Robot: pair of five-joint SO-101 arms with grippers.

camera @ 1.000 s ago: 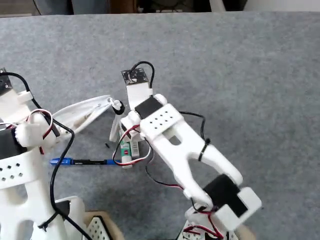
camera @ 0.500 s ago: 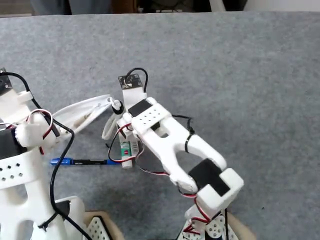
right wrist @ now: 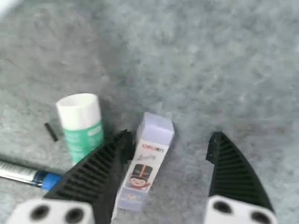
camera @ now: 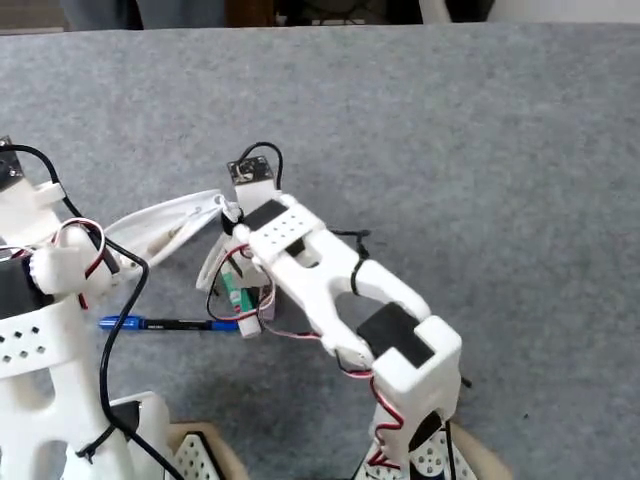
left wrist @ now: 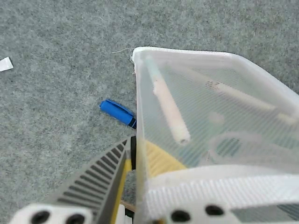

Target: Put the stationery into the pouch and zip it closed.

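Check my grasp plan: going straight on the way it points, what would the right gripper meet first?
Most likely the eraser, lying on the table between the open right gripper's fingers; the glue stick lies just outside one finger. Depth is hard to judge.

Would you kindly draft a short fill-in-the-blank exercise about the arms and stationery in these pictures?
1. The right gripper hovers over the eraser with its jaws ___.
2. The glue stick beside the eraser has a white cap and a ___ label.
3. The pen lying near the pouch, which the left gripper holds, has a ___ cap.
Missing words: open; green; blue.
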